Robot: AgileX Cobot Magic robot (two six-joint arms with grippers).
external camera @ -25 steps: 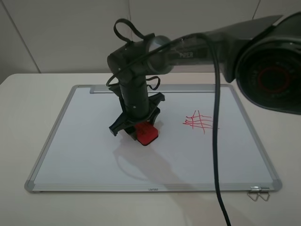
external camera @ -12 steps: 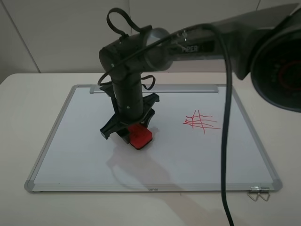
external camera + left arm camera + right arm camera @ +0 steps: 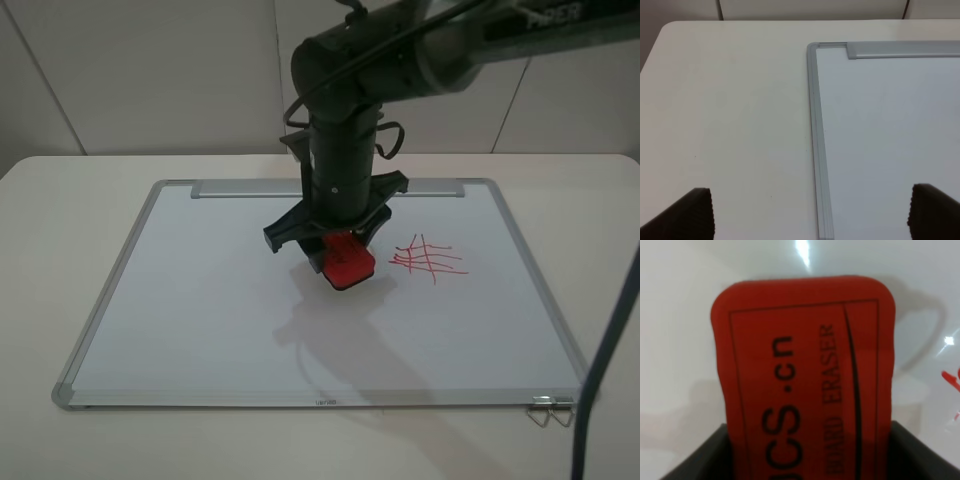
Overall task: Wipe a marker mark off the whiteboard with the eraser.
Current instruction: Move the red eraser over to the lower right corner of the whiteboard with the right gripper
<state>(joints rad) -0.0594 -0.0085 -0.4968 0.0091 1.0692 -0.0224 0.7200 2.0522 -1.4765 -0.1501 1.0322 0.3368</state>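
Note:
My right gripper [image 3: 340, 246] is shut on the red eraser [image 3: 348, 262], which is over the middle of the whiteboard [image 3: 200, 290], just left of a red crosshatch grid. Up close, the eraser [image 3: 805, 375] shows its dark lettering between the dark fingers [image 3: 715, 457], over the white board [image 3: 685, 340]. No flower-like marker mark shows in any view. Whether the felt base touches the board cannot be told. My left gripper [image 3: 812, 212] is open above the whiteboard's left frame [image 3: 815, 125], holding nothing; it does not appear in the exterior view.
The red crosshatch grid [image 3: 428, 258] lies right of the eraser, and its strokes [image 3: 952, 377] reach the edge of the right wrist view. A grey tray strip [image 3: 240, 188] runs along the board's far edge. A metal binder clip [image 3: 548, 410] lies at the near right corner.
My right arm first slid the eraser slightly left, then lifted it off the board and carried it right, to beside the crosshatch grid. The arm's upper links have swung up out of view.

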